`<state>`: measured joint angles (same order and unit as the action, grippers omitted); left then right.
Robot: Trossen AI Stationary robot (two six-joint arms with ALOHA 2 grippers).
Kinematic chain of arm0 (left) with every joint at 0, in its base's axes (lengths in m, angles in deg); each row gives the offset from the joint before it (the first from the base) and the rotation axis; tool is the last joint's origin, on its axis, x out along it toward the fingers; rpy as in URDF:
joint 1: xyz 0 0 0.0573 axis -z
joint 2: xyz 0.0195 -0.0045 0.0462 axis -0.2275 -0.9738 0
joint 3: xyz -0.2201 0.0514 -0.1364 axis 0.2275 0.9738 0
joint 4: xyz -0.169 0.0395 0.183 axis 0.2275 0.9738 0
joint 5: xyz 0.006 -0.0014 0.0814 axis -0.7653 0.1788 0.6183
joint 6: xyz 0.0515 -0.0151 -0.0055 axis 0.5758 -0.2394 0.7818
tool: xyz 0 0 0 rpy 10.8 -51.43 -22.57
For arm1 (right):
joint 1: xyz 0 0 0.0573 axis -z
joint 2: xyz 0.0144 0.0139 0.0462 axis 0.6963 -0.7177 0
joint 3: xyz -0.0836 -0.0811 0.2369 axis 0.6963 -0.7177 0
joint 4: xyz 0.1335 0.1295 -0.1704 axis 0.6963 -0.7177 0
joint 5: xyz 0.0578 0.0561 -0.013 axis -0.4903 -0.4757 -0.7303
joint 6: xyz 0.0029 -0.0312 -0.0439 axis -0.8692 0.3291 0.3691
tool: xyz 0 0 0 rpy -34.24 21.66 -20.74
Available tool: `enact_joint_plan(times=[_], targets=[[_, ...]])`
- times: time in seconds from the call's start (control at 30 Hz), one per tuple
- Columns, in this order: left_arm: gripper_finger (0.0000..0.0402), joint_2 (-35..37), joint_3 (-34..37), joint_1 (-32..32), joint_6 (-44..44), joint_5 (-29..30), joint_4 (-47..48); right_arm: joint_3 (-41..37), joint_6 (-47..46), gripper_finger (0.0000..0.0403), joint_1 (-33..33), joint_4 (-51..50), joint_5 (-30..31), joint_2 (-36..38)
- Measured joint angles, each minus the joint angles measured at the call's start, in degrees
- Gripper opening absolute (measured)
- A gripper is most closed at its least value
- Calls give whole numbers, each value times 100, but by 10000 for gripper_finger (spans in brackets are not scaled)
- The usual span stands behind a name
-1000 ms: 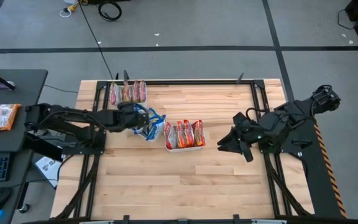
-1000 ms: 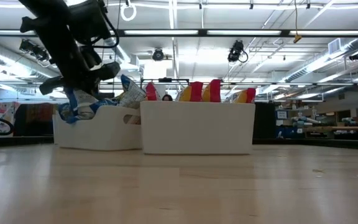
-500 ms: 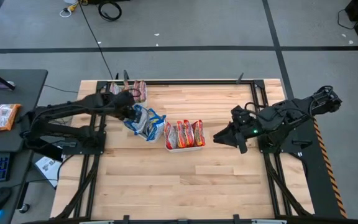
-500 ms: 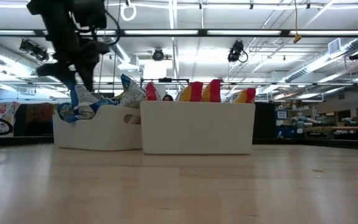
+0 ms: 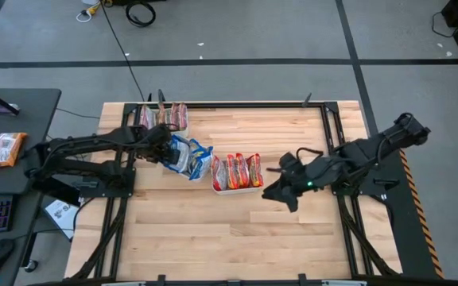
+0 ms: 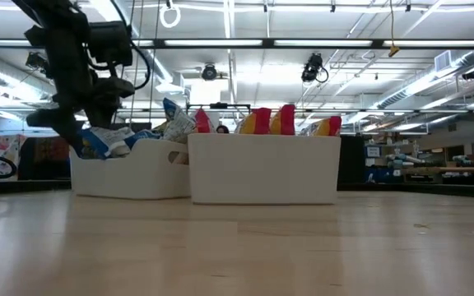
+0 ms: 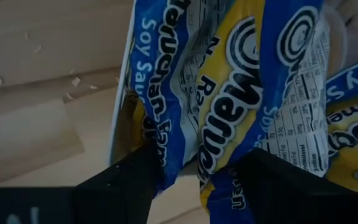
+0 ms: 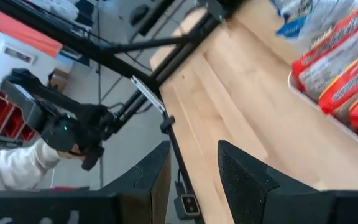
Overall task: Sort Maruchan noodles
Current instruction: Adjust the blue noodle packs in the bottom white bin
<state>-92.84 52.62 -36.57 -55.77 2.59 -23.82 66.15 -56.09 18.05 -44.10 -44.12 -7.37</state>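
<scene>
Blue-and-yellow Maruchan noodles (image 5: 185, 156) lie heaped in a white tray (image 6: 130, 171) left of centre. My left gripper (image 5: 164, 149) is open at that tray's left side. In the left wrist view one blue-and-yellow packet (image 7: 229, 93) reaches down between its fingers. Red-orange packets (image 5: 235, 169) stand on edge in a second white tray (image 6: 262, 168) beside it. More reddish packets (image 5: 165, 117) sit in a tray at the far edge. My right gripper (image 5: 270, 193) is open and holds nothing, right of the red tray. My left gripper (image 7: 197, 171) has its fingers on either side of the blue-and-yellow packet's lower end (image 7: 185, 143), jaws apart. The packet lies against the others in the tray. Whether a finger touches its wrapper I cannot tell.
Black frame rails (image 5: 332, 127) run along the table's far and side edges. Bare wood (image 5: 229, 238) spans the table's near half. A desk (image 5: 6, 151) at the left carries more packets. Beyond the table, a person's white sleeve (image 8: 11, 171) shows at a dark handle.
My left gripper has opened and let go of a blue-and-yellow packet, which hung below it and now lies in the left tray. The gripper has drawn back a little toward the table's left edge. My right gripper has gone toward the red tray, leftward and nearer.
</scene>
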Motion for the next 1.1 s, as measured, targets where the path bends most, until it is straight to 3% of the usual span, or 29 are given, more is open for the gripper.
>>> enact_joint_plan(times=[0.37, 0.7, 0.93, 1.1], targets=[[220, -15, -74, -251, 220, -329, -226, 0, -175, 137, 51, 152, -441, -278], [222, -15, -1069, -170, 1036, -55, -49, 0, -199, 137, 87, 223, -448, -209], [280, -54, -1135, -179, 1164, 685, 407, 0, -290, 137, 90, 219, -533, -209], [316, -376, -962, -244, 1120, 796, 342, 0, -235, 137, 121, 215, -537, -209]])
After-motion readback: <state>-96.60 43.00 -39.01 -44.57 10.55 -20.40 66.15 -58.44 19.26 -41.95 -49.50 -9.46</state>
